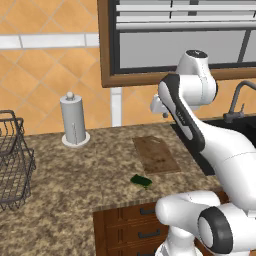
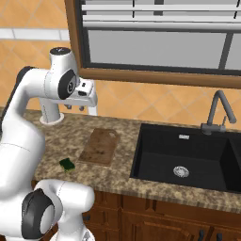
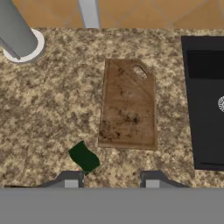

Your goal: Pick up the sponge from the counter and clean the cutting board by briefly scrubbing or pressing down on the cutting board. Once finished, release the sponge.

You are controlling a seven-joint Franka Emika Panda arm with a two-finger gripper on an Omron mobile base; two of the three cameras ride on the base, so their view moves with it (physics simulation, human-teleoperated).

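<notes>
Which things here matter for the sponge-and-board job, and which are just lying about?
For the job: sponge, cutting board, counter, gripper.
Lying about: paper towel holder, wire basket, sink, faucet.

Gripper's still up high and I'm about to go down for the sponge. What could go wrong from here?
1. The sponge is small, flat and lies skewed near the counter's front edge; a misaligned descent could nudge it off rather than grip it.
2. It lies close to the cutting board's near corner, so an open finger may catch the board.
3. The gripper looks offset toward the board; closing without shifting over the sponge would likely miss it.
</notes>
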